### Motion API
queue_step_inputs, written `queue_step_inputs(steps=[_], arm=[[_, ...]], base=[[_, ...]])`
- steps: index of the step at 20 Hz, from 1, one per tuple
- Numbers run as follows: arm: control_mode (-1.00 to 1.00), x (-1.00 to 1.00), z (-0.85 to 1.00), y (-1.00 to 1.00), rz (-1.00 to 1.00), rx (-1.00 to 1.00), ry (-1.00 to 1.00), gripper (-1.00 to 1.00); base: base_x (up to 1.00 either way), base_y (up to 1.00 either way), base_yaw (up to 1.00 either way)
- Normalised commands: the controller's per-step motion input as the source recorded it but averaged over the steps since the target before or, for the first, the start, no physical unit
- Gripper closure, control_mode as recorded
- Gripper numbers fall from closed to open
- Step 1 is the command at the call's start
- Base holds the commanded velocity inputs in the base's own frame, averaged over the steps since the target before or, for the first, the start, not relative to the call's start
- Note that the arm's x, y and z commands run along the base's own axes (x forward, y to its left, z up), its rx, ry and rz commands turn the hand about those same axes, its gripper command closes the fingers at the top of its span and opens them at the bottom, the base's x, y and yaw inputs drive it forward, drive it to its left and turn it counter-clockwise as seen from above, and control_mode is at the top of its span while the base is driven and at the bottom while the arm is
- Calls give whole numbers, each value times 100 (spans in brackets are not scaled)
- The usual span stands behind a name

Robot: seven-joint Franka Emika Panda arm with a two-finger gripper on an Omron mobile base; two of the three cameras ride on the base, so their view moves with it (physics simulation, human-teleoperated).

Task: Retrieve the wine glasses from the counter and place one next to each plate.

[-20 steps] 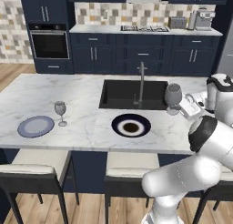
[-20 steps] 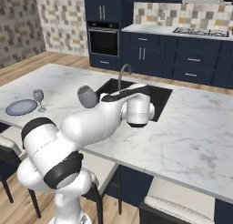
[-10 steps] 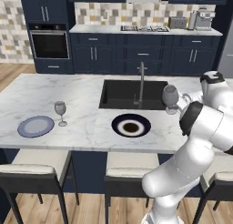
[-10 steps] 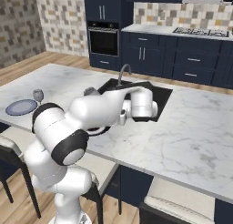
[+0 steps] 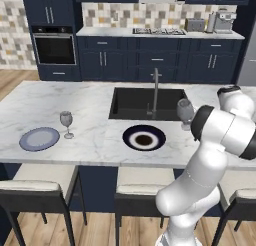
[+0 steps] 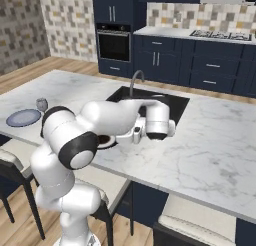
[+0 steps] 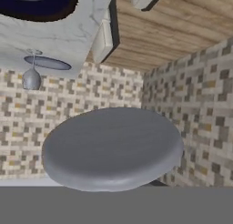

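At the far left of the marble surface [image 5: 30, 102] lies the pale blue-grey plate [image 5: 39, 138], with one wine glass [image 5: 66, 124] upright just beside its right edge, so that place looks settled to me. Further right, in front of the black sink [image 5: 142, 102], sits the navy-ringed plate [image 5: 144, 139], with no glass beside it yet. Right of that plate, the second wine glass [image 5: 185, 111] hangs above the surface, near the sink's right corner, its stem running back toward the arm. The pincer itself is hidden behind the white wrist, but it appears clenched on this glass; in the hand view, the glass's round foot [image 7: 113, 148] sits right before the fingers. The ringed plate lies left of the held glass and a little toward me, so I expect a short carry leftward, standing the glass upright just beside its rim.
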Motion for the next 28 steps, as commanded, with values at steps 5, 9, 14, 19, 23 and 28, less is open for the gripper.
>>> queue_step_inputs(steps=[5, 9, 14, 19, 23, 28], arm=[[-100, 21, -23, 0, -17, -1, 8, 100], [-100, 38, -23, 0, -13, -3, 11, 100], [-100, 63, -27, -1, -1, -1, 11, 100], [-100, 54, -36, -13, 0, 0, 12, 100], [-100, 15, -36, -41, 3, 0, 6, 100], [-100, 16, -34, -20, 6, 0, 0, 100]], base=[[0, 0, 0], [0, 0, 0], [0, 0, 0], [0, 0, 0], [0, 0, 0], [0, 0, 0]])
